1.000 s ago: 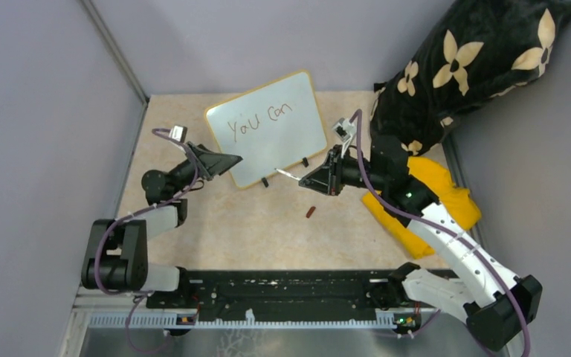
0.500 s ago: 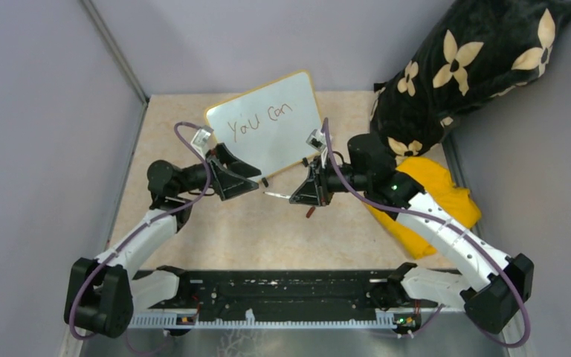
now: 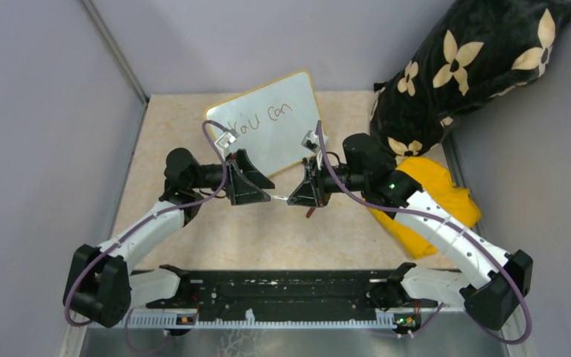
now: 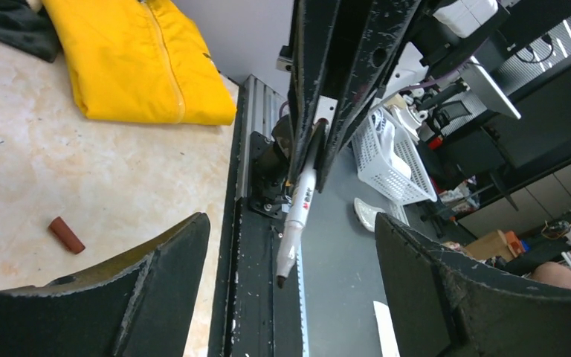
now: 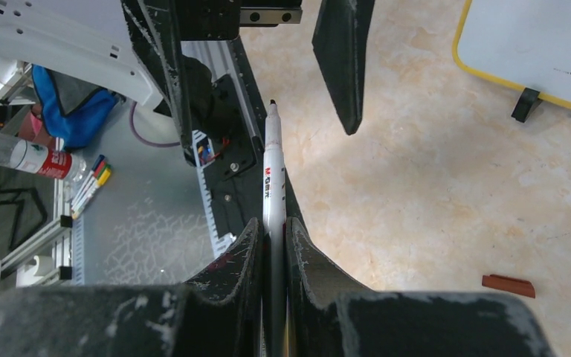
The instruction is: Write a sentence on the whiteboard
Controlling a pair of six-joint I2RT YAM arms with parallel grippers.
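Note:
The whiteboard point(image 3: 282, 130) leans at the back of the table; its corner shows in the right wrist view point(image 5: 543, 44). The sentence point(image 3: 268, 117) on it reads "You can", its start partly hidden by my left wrist. My right gripper point(image 3: 293, 199) point(image 5: 271, 227) is shut on a white marker point(image 5: 271, 171) whose dark tip points left. My left gripper point(image 3: 269, 196) point(image 4: 291, 223) is open, facing it, with the marker point(image 4: 297, 212) tip between its fingers point(image 5: 342, 67), touching neither.
A small red-brown cap point(image 3: 310, 212) point(image 5: 508, 285) point(image 4: 67, 234) lies on the table below the grippers. A yellow cloth point(image 3: 435, 201) point(image 4: 141, 59) and a black flowered pillow point(image 3: 476, 67) fill the right side. The black base rail point(image 3: 282, 286) runs along the near edge.
My left arm swung right and down from beside the board. My right gripper carried the marker down away from the board. The two grippers now meet tip to tip in front of it.

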